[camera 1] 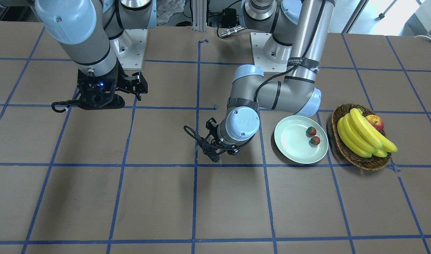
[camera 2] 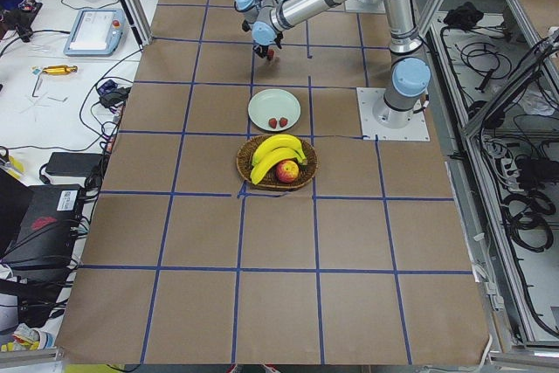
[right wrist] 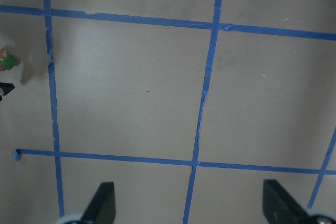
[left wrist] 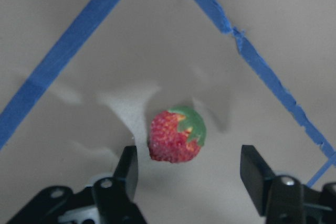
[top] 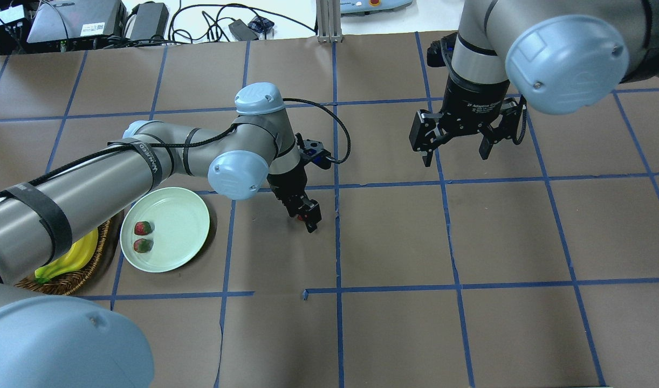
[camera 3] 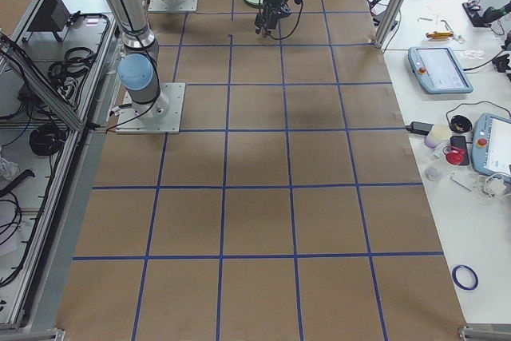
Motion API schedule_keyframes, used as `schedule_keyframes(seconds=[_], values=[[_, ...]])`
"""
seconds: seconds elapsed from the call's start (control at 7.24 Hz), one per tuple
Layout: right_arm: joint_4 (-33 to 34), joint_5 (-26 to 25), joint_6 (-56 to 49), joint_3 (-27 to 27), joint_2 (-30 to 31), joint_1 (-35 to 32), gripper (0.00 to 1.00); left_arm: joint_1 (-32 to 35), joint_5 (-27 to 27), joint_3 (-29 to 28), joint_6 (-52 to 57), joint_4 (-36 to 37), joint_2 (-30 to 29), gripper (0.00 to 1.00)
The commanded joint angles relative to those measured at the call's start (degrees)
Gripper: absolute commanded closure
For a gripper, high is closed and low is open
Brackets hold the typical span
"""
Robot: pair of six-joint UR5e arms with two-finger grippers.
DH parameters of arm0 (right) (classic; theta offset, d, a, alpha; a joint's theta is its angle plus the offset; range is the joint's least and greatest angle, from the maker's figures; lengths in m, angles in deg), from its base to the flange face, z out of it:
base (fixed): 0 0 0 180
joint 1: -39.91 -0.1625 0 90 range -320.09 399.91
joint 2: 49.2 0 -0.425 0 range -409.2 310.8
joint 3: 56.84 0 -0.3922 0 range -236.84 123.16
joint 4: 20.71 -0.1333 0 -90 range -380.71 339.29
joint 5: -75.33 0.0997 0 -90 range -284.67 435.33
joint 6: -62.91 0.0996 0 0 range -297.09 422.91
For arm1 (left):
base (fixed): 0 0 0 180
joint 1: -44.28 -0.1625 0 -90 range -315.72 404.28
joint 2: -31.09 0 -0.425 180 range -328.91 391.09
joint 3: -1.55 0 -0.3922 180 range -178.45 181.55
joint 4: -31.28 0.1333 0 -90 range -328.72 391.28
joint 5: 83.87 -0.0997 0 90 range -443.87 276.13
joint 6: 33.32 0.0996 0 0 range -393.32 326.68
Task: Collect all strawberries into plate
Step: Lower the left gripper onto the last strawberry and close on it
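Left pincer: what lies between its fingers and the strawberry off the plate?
Nothing but bare brown paper, in the left wrist view: the strawberry sits between the fingers of the open left pincer, touching neither.

1. A black strap wrapped round the left arm carries white capitals that appear to read "WANJEED". The characters after them are too small to make out. The same lettering shows on the strap in the overhead view.
2. The black body of the right gripper bears a line of white print that reads in part "Adaptive Gripper".
3. The pale blue joint cap at the left arm's wrist has an embossed logo, and its letters are not clear.
4. A white sticker on a grey box beyond the far edge of the surface carries print too small to read.
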Motion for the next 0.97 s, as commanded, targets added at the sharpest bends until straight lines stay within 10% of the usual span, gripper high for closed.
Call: schedule_keyframes(seconds=[0.0, 0.83], values=[[-0.1, 0.0, 0.1, 0.0, -0.1, 0.0, 0.0, 0.1, -0.3, 0.0, -0.1, 0.1, 0.2, 1.0], [0.1, -0.1, 0.0, 0.1, -0.1, 0.0, 0.0, -1.2, -10.2, -1.7, 3.5, -1.0, 4.5, 1.0]])
